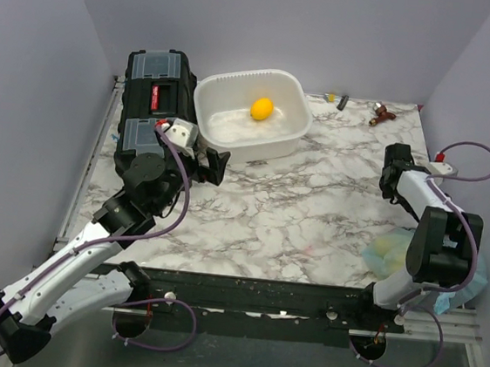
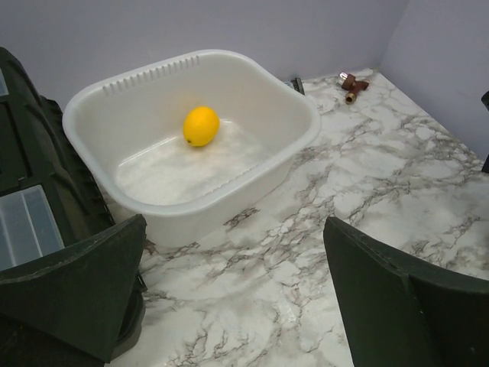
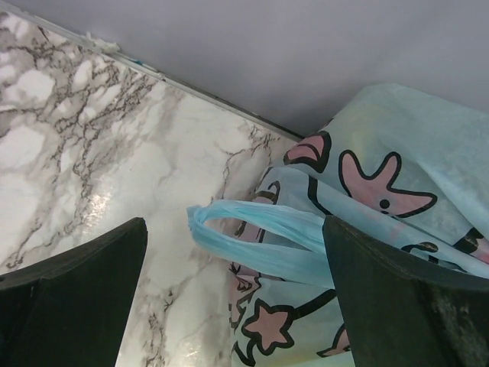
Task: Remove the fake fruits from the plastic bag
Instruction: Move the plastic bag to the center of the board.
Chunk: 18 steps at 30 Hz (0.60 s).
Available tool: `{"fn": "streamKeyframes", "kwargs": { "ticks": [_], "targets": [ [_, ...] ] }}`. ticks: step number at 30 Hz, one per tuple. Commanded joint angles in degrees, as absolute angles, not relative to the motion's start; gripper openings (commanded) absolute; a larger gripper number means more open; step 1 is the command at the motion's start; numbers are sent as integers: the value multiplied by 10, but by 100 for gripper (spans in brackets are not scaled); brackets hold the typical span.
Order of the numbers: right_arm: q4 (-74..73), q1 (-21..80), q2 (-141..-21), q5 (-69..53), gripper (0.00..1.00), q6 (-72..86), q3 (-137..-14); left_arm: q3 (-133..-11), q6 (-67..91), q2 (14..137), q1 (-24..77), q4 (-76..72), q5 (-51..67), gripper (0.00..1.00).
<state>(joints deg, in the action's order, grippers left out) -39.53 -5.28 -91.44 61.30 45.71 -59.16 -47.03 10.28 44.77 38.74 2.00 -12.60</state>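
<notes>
The light-blue plastic bag (image 1: 391,253) with pink star prints lies at the table's near right edge, partly behind my right arm. In the right wrist view the bag (image 3: 382,168) fills the right side, and its loop handle (image 3: 260,238) lies between my open fingers and runs under the right one. My right gripper (image 3: 233,294) holds nothing; in the top view it (image 1: 391,183) sits just beyond the bag. The fake fruits are hidden inside the bag; only a yellowish tint shows through it. My left gripper (image 1: 216,165) (image 2: 233,294) is open and empty above the marble, in front of the tub.
A white tub (image 1: 209,110) (image 2: 302,145) holds an orange-yellow lemon (image 1: 262,108) (image 2: 201,126) at the back centre. A black toolbox (image 1: 152,104) stands left of it. A small brown object (image 1: 382,115) (image 2: 351,82) lies at the back right. Walls enclose the table.
</notes>
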Motion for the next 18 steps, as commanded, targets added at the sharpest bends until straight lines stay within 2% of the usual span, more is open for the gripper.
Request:
{"fn": "streamKeyframes", "kwargs": {
  "ticks": [1, 4, 6, 8, 13, 14, 18],
  "targets": [
    [-425, -55, -938, 636, 100, 494, -602, -495, 116, 457, 390, 28, -97, 99],
    [-448, -54, -953, 647, 100, 529, -595, -498, 120, 463, 389, 29, -87, 99],
    [-478, -55, -961, 664, 94, 566, -595, -501, 122, 466, 390, 33, -85, 99],
    [-493, -55, -962, 681, 78, 584, -595, -501, 123, 468, 389, 34, -84, 99],
    [-535, -52, -954, 696, 9, 603, -618, -502, 124, 471, 389, 34, -82, 99],
    [-540, -47, -950, 695, 1, 605, -622, -503, 124, 471, 390, 35, -81, 99],
    [-521, -4, -929, 693, 1, 585, -613, -504, 124, 474, 389, 37, -78, 99]
  ]
}}
